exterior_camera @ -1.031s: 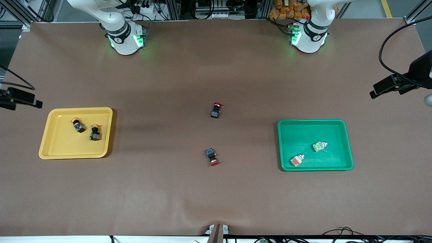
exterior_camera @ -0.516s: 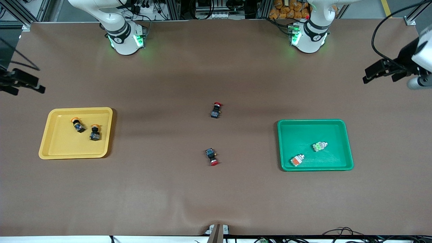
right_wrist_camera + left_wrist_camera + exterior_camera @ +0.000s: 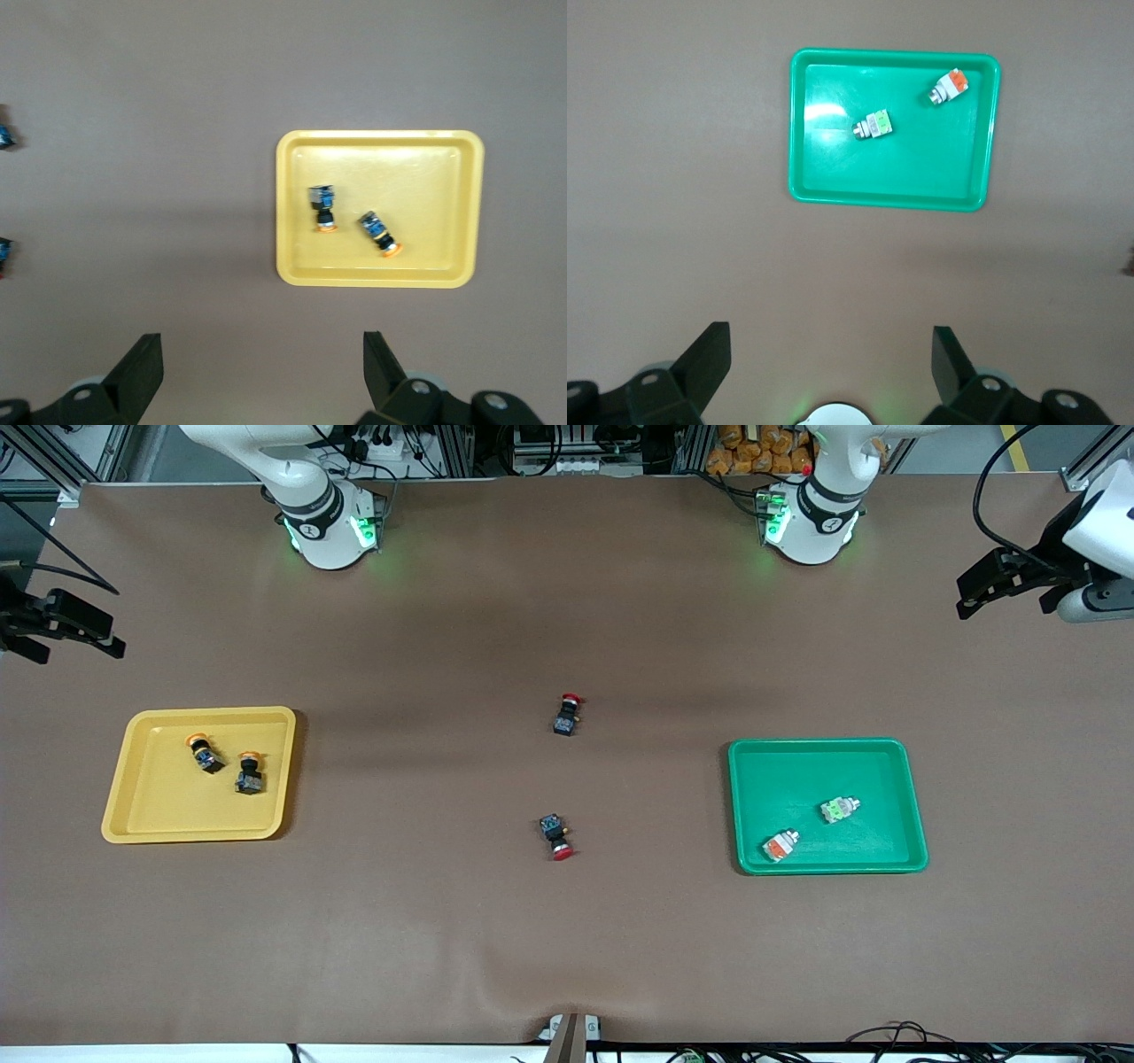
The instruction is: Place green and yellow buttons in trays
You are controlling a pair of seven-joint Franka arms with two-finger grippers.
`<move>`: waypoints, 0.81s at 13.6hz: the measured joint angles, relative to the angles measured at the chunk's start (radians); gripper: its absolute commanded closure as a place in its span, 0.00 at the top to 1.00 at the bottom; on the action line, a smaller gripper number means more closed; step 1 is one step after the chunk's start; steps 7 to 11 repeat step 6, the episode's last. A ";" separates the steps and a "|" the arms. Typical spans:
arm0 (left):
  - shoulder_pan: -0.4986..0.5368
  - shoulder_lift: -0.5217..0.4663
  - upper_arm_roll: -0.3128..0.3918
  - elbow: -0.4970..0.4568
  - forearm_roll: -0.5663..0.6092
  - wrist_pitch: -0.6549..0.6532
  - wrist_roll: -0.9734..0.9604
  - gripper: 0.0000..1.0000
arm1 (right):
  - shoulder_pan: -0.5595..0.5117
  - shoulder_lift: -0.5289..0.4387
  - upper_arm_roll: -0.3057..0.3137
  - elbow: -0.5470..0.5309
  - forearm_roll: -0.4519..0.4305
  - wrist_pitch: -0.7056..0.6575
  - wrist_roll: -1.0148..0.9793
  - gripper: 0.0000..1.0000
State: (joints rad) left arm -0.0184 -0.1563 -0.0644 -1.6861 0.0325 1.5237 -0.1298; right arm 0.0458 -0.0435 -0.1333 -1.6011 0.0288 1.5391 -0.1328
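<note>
While both arms wait high at the table ends, four buttons lie in the trays.
Left gripper (image 3: 979, 589) and right gripper (image 3: 80, 629) are both spread wide and hold nothing. Two yellow buttons (image 3: 205, 753) lie flat in the yellow tray (image 3: 142, 815), caps toward the bases. Two white buttons (image 3: 838, 809) lie slanted in the green tray (image 3: 771, 766). Two red buttons (image 3: 567, 714) lie on the table (image 3: 567, 939) between the trays, well apart.

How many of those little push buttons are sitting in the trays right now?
4. Two orange-capped buttons lie apart in the yellow tray; a green-faced button and an orange-faced button lie in the green tray. None seems hidden.
</note>
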 measured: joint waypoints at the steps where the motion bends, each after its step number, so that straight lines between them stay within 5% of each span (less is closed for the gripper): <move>1: 0.000 0.000 0.000 0.009 0.000 0.000 0.000 1.00 | -0.002 0.000 0.011 0.001 -0.014 0.001 -0.001 1.00; 6: 0.001 0.004 0.002 0.033 0.000 -0.001 0.000 1.00 | -0.008 0.000 0.090 0.009 -0.024 0.002 0.003 1.00; 11: 0.001 0.004 0.002 0.033 0.000 -0.001 0.000 1.00 | -0.008 0.000 0.090 0.009 -0.024 0.002 0.003 1.00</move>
